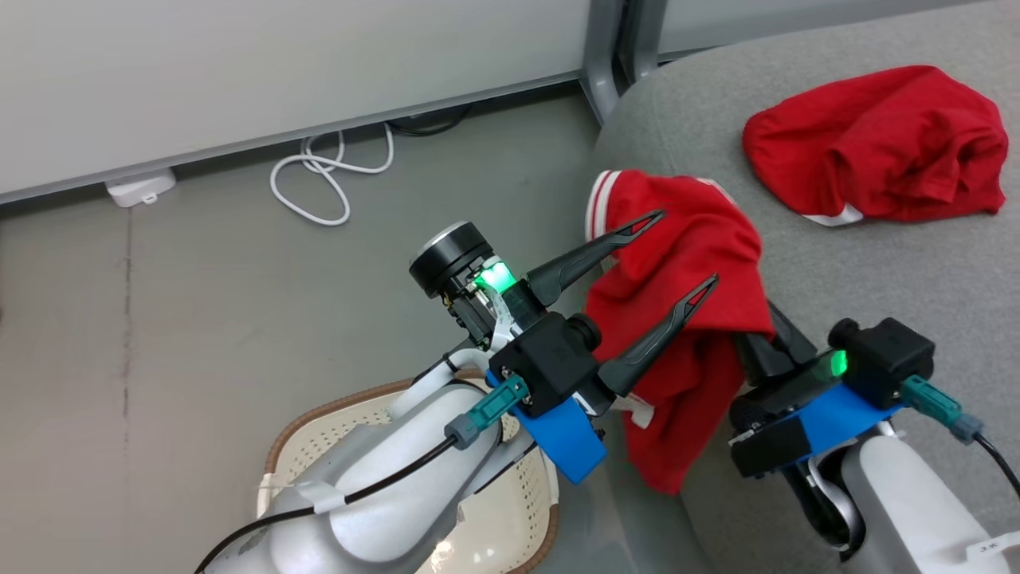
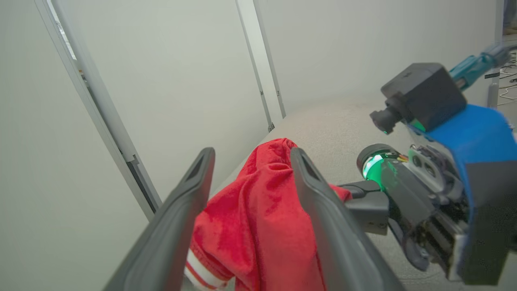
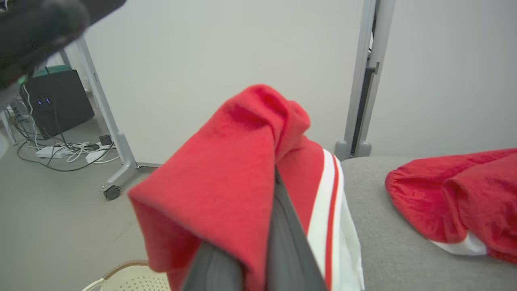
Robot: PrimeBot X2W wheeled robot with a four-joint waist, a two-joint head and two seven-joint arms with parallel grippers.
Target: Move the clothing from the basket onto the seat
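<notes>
The right gripper [image 3: 278,218] is pinched shut on one red garment [image 1: 677,399]. The cloth drapes over its fingers and hangs down past the edge of the grey seat [image 1: 876,263]. The left gripper [image 1: 688,246] is at 9 o'clock from that grip with its jaws spread wide, pointing toward 2 o'clock across the cloth; it may be brushing it, but the head view doesn't settle that. The second garment [image 1: 876,143] lies crumpled on the seat at 1 o'clock, well apart. The basket [image 1: 319,413] sits at 8 o'clock.
</notes>
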